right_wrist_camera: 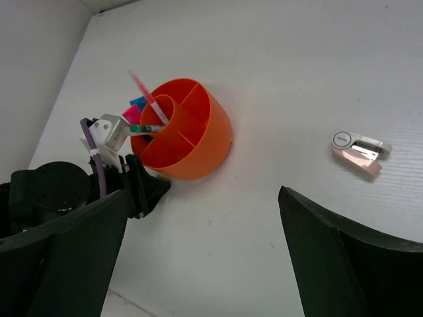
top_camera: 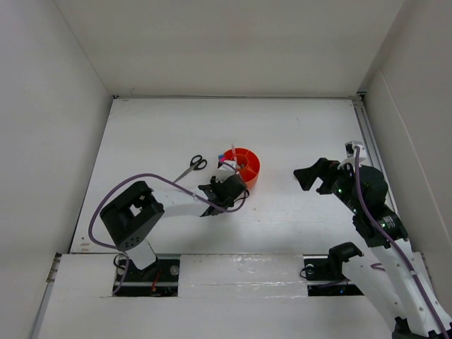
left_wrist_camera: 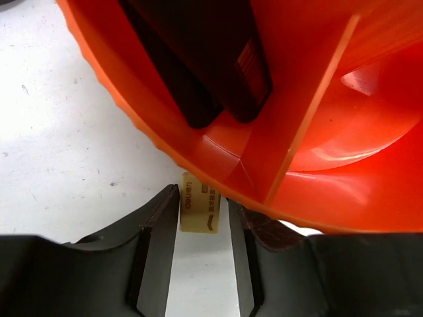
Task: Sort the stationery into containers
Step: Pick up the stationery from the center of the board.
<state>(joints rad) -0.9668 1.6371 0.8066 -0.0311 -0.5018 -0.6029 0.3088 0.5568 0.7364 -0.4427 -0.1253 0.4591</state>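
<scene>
The orange organizer (top_camera: 253, 161) (right_wrist_camera: 198, 152) stands mid-table, with a pink pen (right_wrist_camera: 147, 96) and blue- and pink-capped highlighters (right_wrist_camera: 135, 109) upright in it. Two black highlighter bodies (left_wrist_camera: 198, 59) fill one compartment. A tan eraser (left_wrist_camera: 200, 210) lies on the table against the organizer's outer wall (left_wrist_camera: 317, 99). My left gripper (left_wrist_camera: 203, 198) (top_camera: 229, 185) straddles it, jaws narrowed: the left finger touches the eraser, and a thin gap shows at the right one. My right gripper (right_wrist_camera: 203, 195) (top_camera: 311, 175) hangs wide open and empty, right of the organizer.
Black-handled scissors (top_camera: 192, 167) lie on the table left of the organizer. A pinkish stapler (right_wrist_camera: 357, 146) lies to the organizer's right in the right wrist view. White walls enclose the table on three sides.
</scene>
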